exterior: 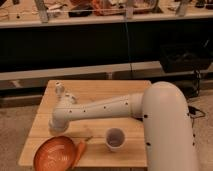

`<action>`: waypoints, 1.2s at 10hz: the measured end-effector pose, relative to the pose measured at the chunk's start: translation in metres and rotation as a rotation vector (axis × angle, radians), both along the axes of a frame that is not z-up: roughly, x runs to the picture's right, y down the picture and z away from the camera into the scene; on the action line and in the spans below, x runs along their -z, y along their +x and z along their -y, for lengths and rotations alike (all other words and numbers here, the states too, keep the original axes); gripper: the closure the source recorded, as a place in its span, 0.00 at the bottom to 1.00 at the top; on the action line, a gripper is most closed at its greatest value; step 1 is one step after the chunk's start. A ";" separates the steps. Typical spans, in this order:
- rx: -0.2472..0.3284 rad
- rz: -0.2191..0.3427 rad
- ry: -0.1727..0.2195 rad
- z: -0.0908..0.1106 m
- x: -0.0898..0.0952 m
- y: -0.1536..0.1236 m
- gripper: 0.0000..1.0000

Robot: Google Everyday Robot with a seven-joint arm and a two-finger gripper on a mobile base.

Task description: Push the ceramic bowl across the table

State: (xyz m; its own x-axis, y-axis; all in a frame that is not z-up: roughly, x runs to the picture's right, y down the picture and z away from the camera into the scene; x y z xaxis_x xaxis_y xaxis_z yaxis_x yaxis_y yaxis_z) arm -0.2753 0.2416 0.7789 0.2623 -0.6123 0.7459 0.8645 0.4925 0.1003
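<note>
The ceramic bowl (52, 154), wide, shallow and orange-brown with a paler inside, sits at the front left corner of the pale wooden table (102, 88). My white arm reaches from the right across the table and bends down at its left side. The gripper (54, 130) hangs below the wrist, just behind the bowl's far rim, close to it; I cannot tell whether it touches the bowl.
A small white cup (115, 138) stands upright right of the bowl, near the front edge. An orange carrot (79, 151) lies against the bowl's right side. A pale counter with clutter runs behind the table. A black bin (184, 57) stands at the right.
</note>
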 end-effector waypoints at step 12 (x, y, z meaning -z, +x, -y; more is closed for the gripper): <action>0.006 0.008 -0.009 -0.003 -0.002 -0.006 0.97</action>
State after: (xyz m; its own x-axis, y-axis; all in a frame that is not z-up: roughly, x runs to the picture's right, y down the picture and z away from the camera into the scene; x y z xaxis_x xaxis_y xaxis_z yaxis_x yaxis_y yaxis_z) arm -0.2815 0.2446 0.7809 0.2527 -0.6066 0.7538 0.8664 0.4887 0.1028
